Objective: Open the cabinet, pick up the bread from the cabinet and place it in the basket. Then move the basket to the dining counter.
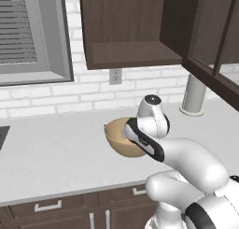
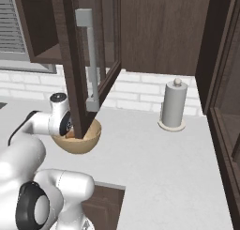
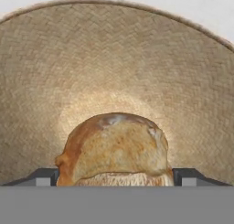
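The tan woven basket (image 1: 115, 143) (image 2: 92, 141) (image 3: 114, 58) stands on the light grey worktop (image 1: 56, 151) below the cabinet (image 1: 126, 50). The cabinet is open and its shelf is bare; its glass door (image 2: 70, 60) swings out over the basket. The golden-brown bread (image 3: 116, 147) is held in my gripper, inside the basket. My gripper (image 3: 116, 178) reaches down into the basket, closed on the bread, with one fingertip (image 3: 45, 177) on each side of it. The dining counter is out of view.
A paper towel roll (image 1: 193, 95) (image 2: 173, 104) stands at the back right of the worktop. The open door's bar handle (image 2: 92, 60) hangs close above my wrist. A second dark door (image 1: 214, 60) juts out on the right. Drawers (image 1: 46, 207) run under the worktop's front edge.
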